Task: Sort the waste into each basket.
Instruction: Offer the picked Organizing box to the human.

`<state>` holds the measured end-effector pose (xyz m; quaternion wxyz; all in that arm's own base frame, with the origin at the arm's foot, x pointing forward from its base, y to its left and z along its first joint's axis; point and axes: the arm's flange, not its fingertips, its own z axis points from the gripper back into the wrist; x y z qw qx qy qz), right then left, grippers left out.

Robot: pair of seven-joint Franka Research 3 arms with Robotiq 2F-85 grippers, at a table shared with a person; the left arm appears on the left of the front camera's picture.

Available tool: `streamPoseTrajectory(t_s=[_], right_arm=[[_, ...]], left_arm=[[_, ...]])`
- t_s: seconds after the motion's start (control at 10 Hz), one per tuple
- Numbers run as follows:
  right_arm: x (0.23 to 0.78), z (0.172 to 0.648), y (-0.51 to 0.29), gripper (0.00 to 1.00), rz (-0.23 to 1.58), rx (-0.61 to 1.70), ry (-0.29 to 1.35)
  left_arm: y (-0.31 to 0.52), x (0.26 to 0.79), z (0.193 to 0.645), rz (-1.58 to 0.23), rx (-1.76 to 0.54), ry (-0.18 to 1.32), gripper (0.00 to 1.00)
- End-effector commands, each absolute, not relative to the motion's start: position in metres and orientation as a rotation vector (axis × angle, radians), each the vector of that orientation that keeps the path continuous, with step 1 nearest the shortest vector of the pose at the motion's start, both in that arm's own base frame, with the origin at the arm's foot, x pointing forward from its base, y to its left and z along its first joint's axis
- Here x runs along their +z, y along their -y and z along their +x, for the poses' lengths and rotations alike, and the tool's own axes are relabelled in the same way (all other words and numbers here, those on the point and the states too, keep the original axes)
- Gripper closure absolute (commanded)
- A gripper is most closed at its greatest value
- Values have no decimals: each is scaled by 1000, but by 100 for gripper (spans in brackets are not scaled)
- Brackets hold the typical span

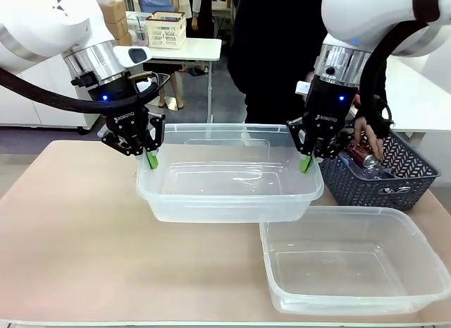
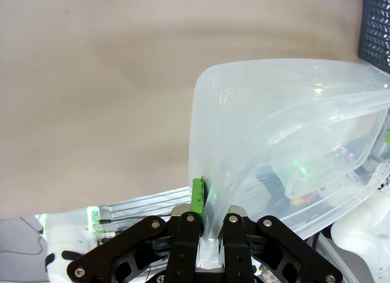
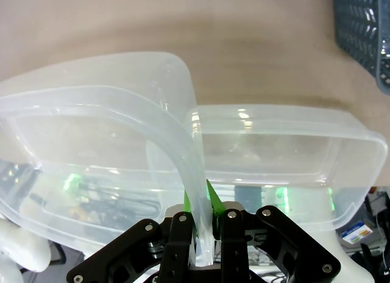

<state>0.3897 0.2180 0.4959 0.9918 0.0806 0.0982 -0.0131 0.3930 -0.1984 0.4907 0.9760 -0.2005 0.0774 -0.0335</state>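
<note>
Front view: clenches left end effector (image 1: 152, 159) and right end effector (image 1: 306, 162) on opposite rims of raised tub (image 1: 229, 183), beside lattice basket (image 1: 403, 177) of cans (image 1: 361, 157). Left wrist view: pinches thin bowing rim; could slip. Right wrist view: likewise; could twist loose.

The far tub (image 1: 229, 176) is over the middle of the table (image 1: 70, 236), with the left gripper (image 1: 152, 159) clamped on its left rim and the right gripper (image 1: 306, 163) clamped on its right rim. In front of it and to its right lies the near tub (image 1: 356, 261), its far left corner tucked under the far tub's edge. Just right of the far tub stands the lattice basket (image 1: 398, 174), with cans (image 1: 363, 157) in it and a person's hand (image 1: 370, 130) reaching in.
</note>
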Motion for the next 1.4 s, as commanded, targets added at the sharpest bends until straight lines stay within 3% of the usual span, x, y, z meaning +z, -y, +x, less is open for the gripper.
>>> streamPoseTrajectory(t_s=[0.0,1.3], right_arm=[[496,388,-217,95,164,-42,-199],[496,388,-217,95,164,-42,-199]], left_arm=[[197,497,395,-425,-83,-151,95],[197,497,395,-425,-83,-151,95]])
